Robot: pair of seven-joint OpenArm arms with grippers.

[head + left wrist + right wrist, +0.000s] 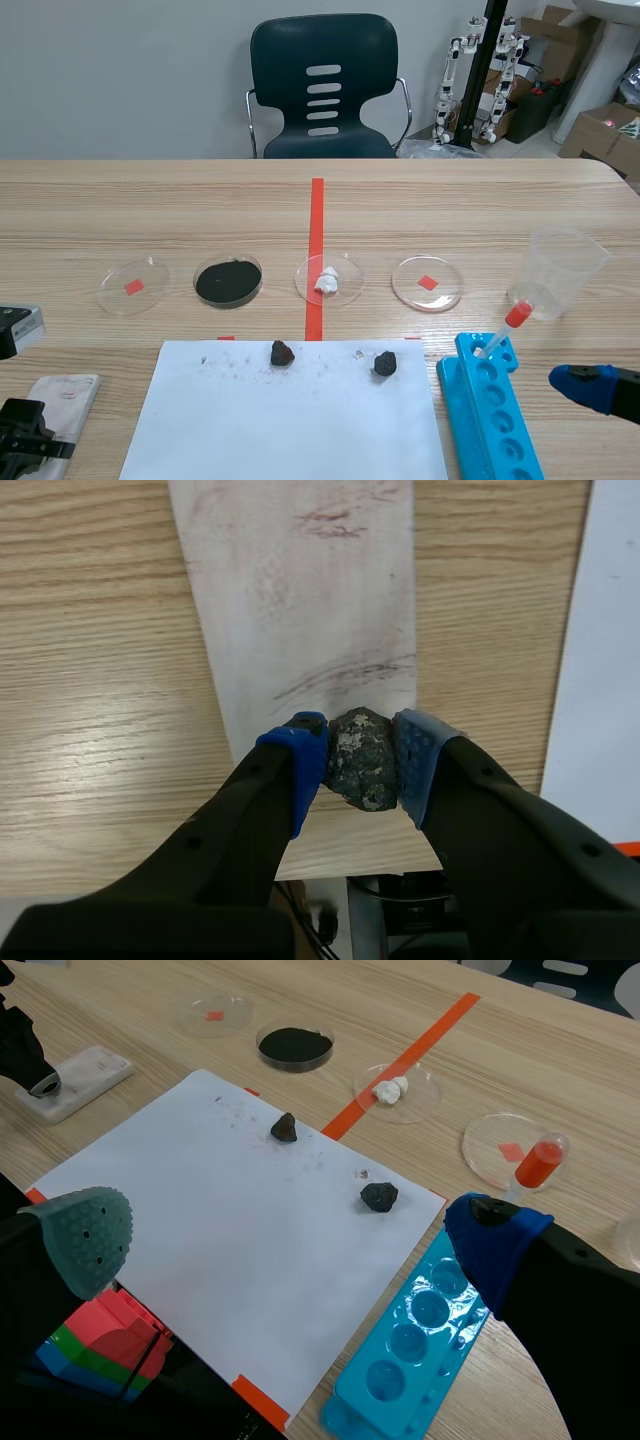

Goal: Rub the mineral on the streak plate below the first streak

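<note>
In the left wrist view my left gripper (362,760) is shut on a dark grey, speckled mineral (362,758), held low against the near end of the white streak plate (300,610). A faint reddish streak (330,520) marks the plate's far end. A dark grey streak (345,675) lies just ahead of the mineral. In the scene view the plate (60,395) lies at the table's front left with the left gripper (28,425) beside it. My right gripper (290,1240) hangs open at the right beside the blue tube rack, holding nothing.
Two dark minerals (282,352) (385,364) rest on the paper (290,420). Behind it stand several petri dishes: one with black powder (228,281), one with white bits (328,279). A blue tube rack (490,410), a red-capped dropper (510,322) and a plastic cup (563,270) sit at the right.
</note>
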